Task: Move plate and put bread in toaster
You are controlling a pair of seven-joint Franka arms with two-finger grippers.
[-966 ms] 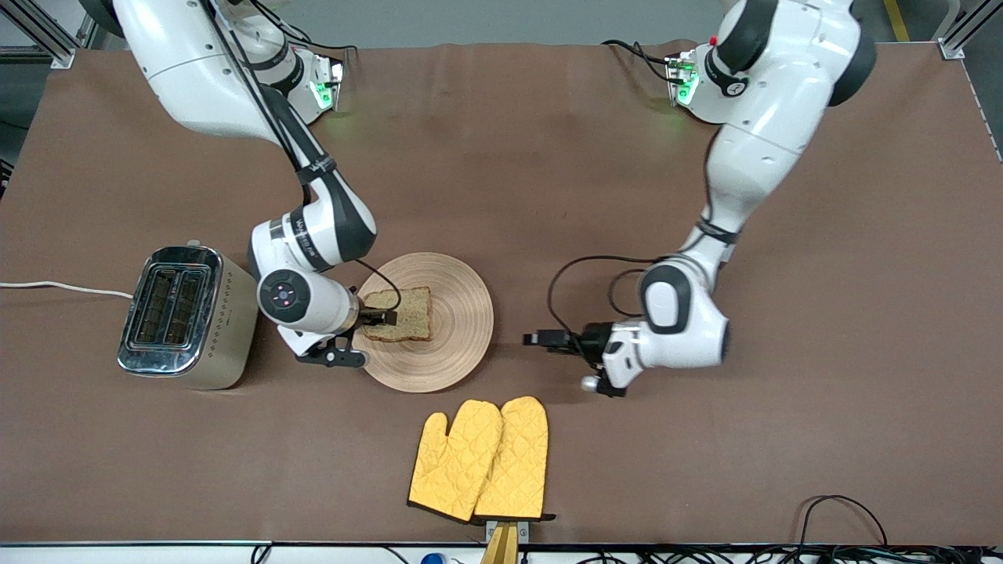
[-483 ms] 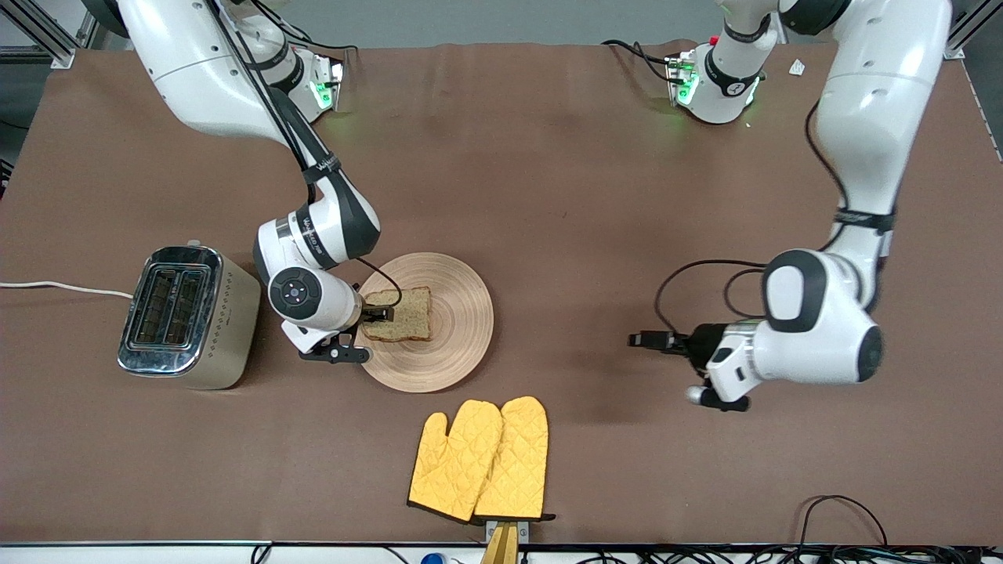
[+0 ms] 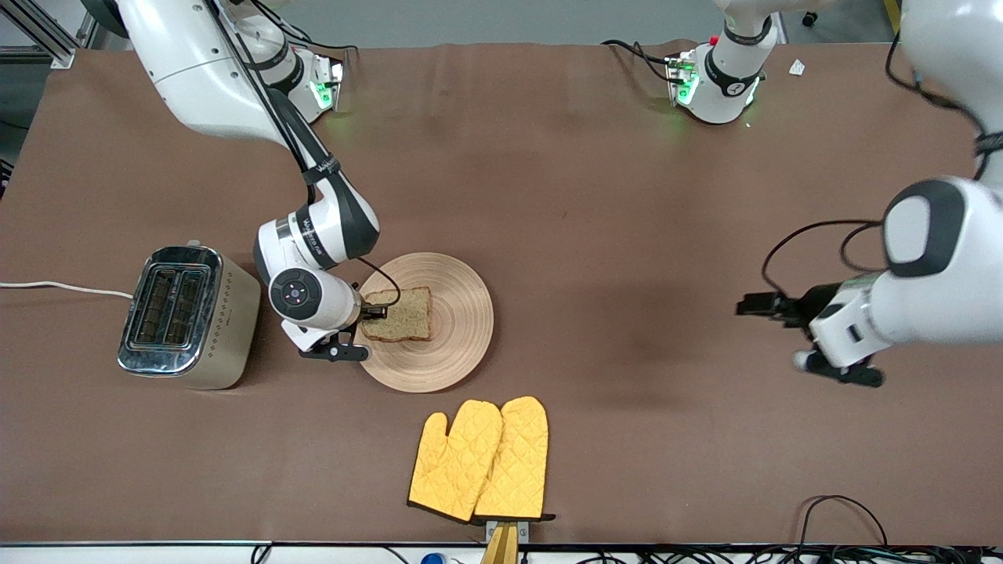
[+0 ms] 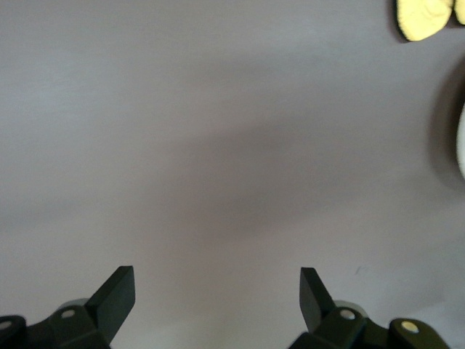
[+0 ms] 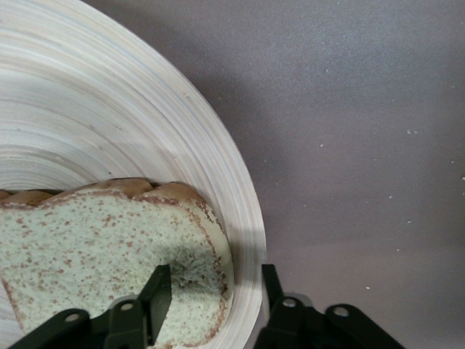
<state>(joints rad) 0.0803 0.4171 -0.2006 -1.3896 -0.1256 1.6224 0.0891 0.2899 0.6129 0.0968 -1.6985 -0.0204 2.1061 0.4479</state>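
Observation:
The pale wooden plate [image 3: 462,329] lies mid-table with the brown speckled bread [image 3: 407,313] flat on its toaster-side half. The cream and chrome toaster [image 3: 188,313] stands beside the plate toward the right arm's end, both slots empty. My right gripper [image 3: 378,312] is low at the plate's toaster-side rim. In the right wrist view the right gripper [image 5: 216,280] has its jaws apart: one finger rests on the bread [image 5: 94,240], the other is outside the plate rim [image 5: 243,218]. My left gripper [image 3: 752,304] hangs open and empty over bare table at the left arm's end, and shows the same in its wrist view [image 4: 218,280].
A pair of yellow oven mitts [image 3: 482,458] lies nearer the camera than the plate; two tips show in the left wrist view [image 4: 425,18]. The toaster's white cord [image 3: 63,287] runs off the table's edge. A black cable [image 3: 838,501] lies near the front edge.
The left arm has swung well away from the plate toward its own end of the table, gripper open. The right gripper shifted only slightly at the bread's edge. Plate and bread have not moved.

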